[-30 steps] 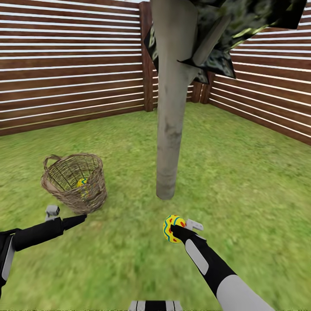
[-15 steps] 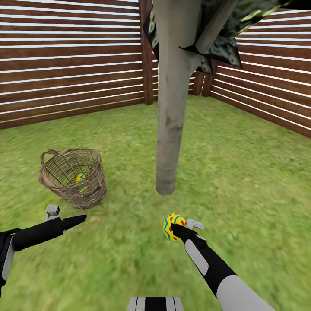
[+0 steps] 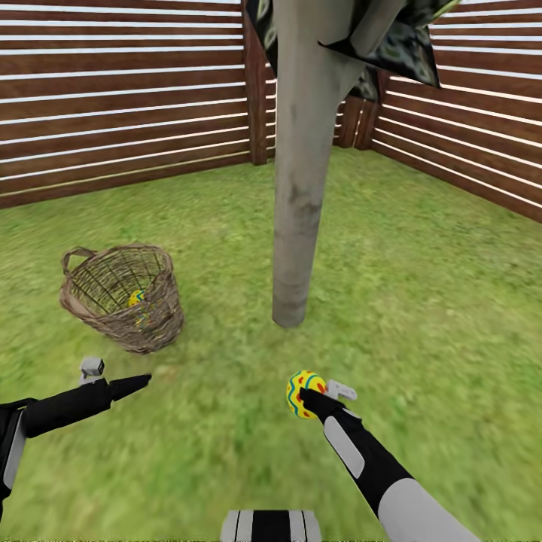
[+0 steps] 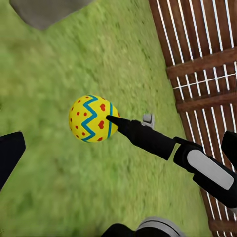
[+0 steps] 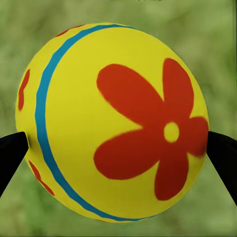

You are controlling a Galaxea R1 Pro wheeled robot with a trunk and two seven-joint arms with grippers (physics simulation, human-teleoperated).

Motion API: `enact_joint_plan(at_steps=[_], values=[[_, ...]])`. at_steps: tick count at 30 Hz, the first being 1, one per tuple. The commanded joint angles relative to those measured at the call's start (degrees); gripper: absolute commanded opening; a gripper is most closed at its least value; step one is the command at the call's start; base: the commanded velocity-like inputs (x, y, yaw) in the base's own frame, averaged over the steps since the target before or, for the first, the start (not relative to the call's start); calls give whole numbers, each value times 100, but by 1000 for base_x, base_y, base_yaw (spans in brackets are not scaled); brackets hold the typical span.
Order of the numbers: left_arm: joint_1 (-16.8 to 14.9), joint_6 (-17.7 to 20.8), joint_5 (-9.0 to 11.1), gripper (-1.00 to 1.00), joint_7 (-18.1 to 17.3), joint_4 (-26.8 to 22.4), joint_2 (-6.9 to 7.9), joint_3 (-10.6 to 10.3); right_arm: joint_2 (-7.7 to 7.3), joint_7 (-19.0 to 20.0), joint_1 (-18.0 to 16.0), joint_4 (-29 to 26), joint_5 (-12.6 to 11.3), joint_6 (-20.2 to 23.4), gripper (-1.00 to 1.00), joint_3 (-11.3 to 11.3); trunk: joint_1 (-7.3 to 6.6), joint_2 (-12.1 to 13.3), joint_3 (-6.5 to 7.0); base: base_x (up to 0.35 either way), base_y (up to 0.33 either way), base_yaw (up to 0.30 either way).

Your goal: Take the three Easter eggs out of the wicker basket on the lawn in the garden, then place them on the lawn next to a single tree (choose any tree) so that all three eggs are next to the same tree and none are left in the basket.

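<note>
The right claw [image 3: 310, 394] grips one yellow zigzag-painted Easter egg [image 3: 302, 391] above the lawn near the smooth grey-beige tree trunk [image 3: 298, 203]; at least one egg [image 3: 137, 298] remains in the brown woven wicker basket [image 3: 120, 297]; no egg lies by the tree, and whether the left claw [image 3: 135, 383] is open cannot be told.

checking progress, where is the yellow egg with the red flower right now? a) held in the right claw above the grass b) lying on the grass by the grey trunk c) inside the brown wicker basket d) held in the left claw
a: the yellow painted egg sits pinched in the right claw above the green lawn, short of the grey-beige tree trunk.

Yellow egg [image 3: 303, 393] held aloft; another [image 3: 136, 298] inside basket [image 3: 124, 297].
</note>
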Motion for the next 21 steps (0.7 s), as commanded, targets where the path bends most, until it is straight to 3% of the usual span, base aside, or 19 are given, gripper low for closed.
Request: enact_joint_plan(at_steps=[1, 6, 10, 21], values=[[-3, 60, -8, 100, -26, -2, -2, 3, -4, -45, -3, -9, -37, -27, -100, 20, 1, -3, -27, 0, 0, 0], [-3, 60, -8, 100, -26, -2, 3, 6, -5, -51, -2, -8, -41, -173, -100, 24, 14, -10, -138, 0, 0, 0], [-3, 60, -8, 100, -26, -2, 3, 6, -5, -54, -2, -8, -41, -193, -100, 27, 14, -10, -138, 0, 0, 0], [-3, 60, -8, 100, -26, -2, 3, 5, 4, -54, -1, -7, -33, -194, -100, 29, 42, -25, -381, 0, 0, 0]])
